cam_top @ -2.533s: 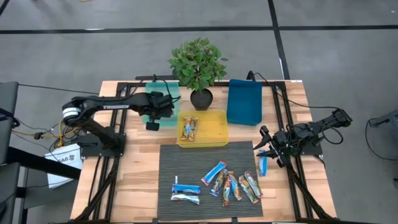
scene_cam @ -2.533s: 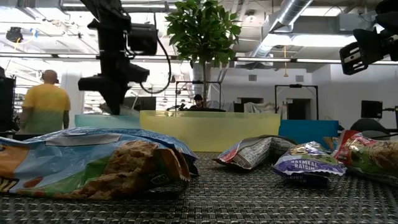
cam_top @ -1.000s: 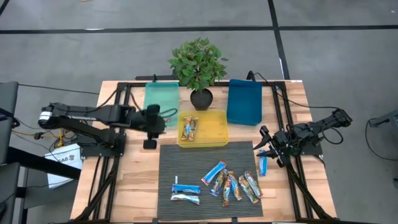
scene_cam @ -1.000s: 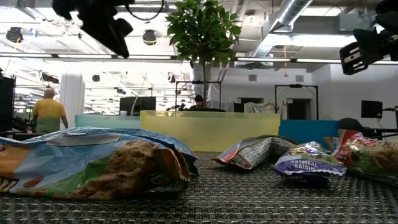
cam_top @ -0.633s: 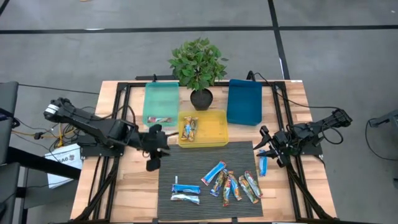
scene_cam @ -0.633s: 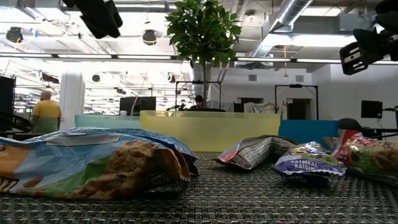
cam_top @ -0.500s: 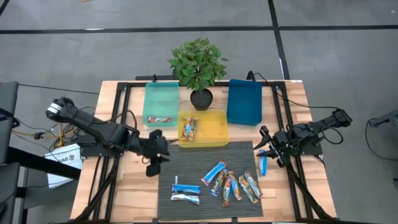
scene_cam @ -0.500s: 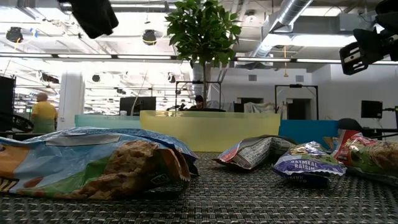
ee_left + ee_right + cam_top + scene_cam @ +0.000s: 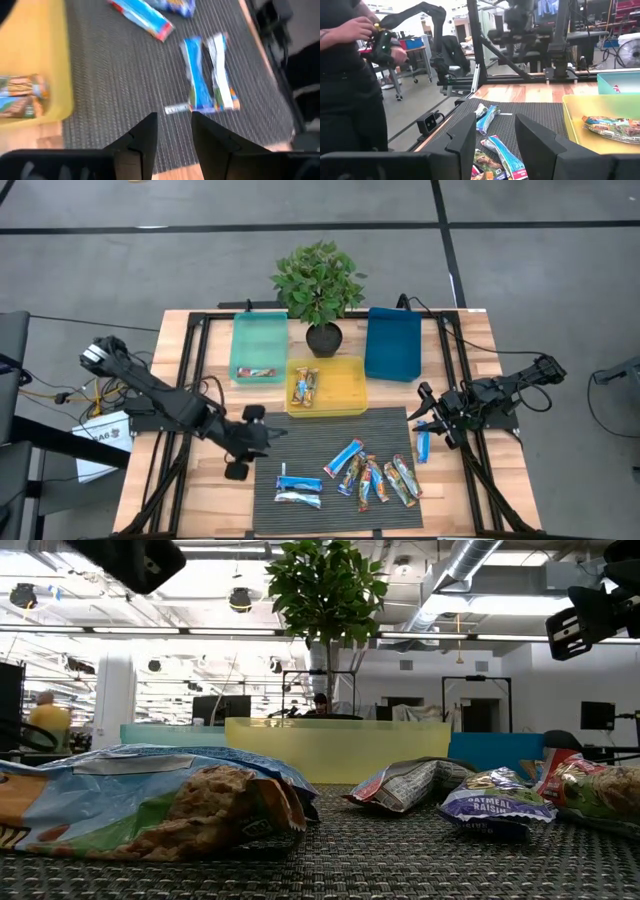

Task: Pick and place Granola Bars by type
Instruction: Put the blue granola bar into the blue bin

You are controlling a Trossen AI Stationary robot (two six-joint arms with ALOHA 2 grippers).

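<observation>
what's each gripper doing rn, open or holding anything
left gripper: jaws open, empty, above the mat's left edge near the blue granola bars.
right gripper: jaws open, empty, parked at the table's right side.

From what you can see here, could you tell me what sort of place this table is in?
Probably a robotics lab or open workshop: exposed ceiling ducts, another robot arm on a bench beside a standing person, and more metal-framed work tables behind.

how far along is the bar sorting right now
Early on. Done: one bar lies in the teal bin and two in the yellow bin; the blue bin looks empty. In hand: nothing; the left pincer hovers open at the mat's left edge, and the right pincer waits open. Left: about nine bars on the mat.
</observation>
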